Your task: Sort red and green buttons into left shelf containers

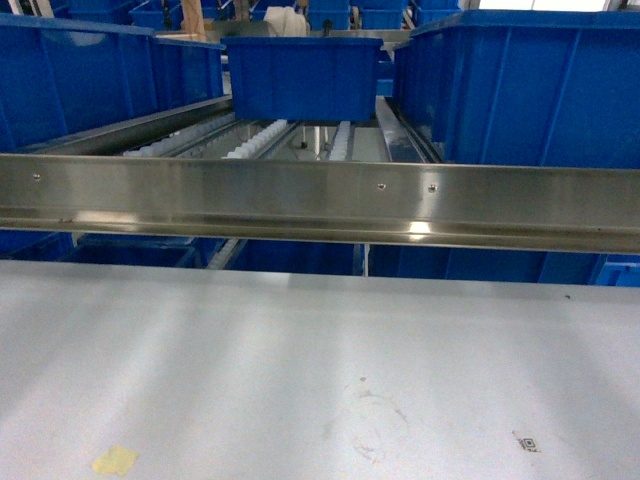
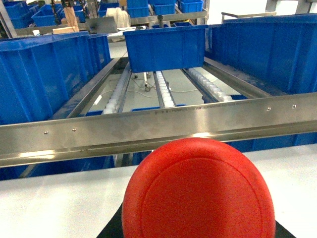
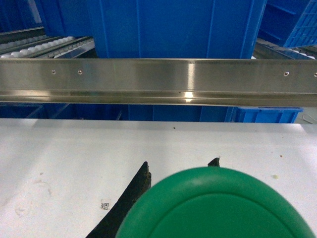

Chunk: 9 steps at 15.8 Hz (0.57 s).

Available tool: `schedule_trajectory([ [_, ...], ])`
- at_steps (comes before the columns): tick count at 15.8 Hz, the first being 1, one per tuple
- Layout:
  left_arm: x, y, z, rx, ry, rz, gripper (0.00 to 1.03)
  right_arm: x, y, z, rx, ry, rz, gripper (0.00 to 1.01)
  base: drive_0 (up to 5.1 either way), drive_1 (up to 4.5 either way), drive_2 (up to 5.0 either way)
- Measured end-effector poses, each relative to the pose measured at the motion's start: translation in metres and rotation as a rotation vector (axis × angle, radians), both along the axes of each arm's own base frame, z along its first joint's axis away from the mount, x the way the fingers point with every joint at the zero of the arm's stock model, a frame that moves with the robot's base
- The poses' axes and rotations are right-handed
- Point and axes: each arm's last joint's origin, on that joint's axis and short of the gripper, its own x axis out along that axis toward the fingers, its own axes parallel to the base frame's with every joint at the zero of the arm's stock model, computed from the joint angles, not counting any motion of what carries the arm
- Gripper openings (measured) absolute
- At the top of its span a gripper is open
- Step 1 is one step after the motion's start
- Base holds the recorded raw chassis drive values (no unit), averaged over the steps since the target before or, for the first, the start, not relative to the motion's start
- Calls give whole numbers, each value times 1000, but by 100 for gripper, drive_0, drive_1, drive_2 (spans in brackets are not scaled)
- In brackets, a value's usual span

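i have the red button [image 2: 198, 191] up in my left tool and the green button [image 3: 215, 206] in my right tool, both short of the steel rail [image 1: 320, 200]. the left blue bin [image 1: 75, 80] sits beyond that rail, nearer my left arm. the head view shows only bare worktop [image 1: 300, 360]; neither tool appears there.

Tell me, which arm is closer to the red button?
Left. The red button fills the left wrist view, right up close. The right wrist view has only the green button up close, no red one.
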Motion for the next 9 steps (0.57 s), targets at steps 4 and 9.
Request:
schedule_trajectory([
  [4, 0, 0, 0, 0, -2, 2, 24, 0, 0, 0, 0, -1, 0, 28, -419, -2, 444],
  [9, 0, 0, 0, 0, -2, 2, 24, 0, 0, 0, 0, -1, 0, 28, -429, -2, 434],
])
